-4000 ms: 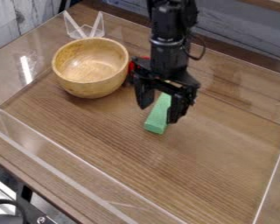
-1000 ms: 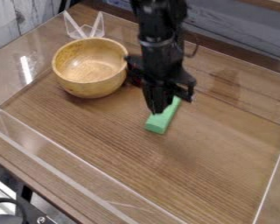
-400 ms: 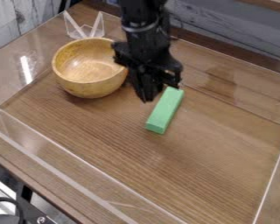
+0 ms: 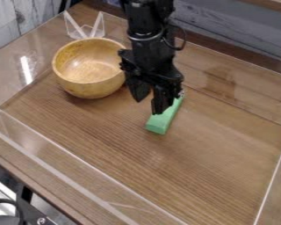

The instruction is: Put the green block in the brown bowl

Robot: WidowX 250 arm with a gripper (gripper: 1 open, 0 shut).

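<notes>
The green block (image 4: 163, 119) lies flat on the wooden table (image 4: 213, 149), right of the brown bowl (image 4: 90, 68), which holds nothing. My black gripper (image 4: 154, 96) points straight down over the block's far end. Its fingers stand apart, one finger (image 4: 137, 90) to the left of the block and the other above its far end. The block rests on the table and is not lifted. Its far end is hidden behind the fingers.
Low clear plastic walls (image 4: 25, 145) rim the table at the front and left. A clear plastic piece (image 4: 84, 26) stands behind the bowl. Grey boards rise at the back.
The gripper was shut a second ago. It drew slightly toward the bowl, then spread its fingers and sank over the block's far end. The block has stayed in place.
</notes>
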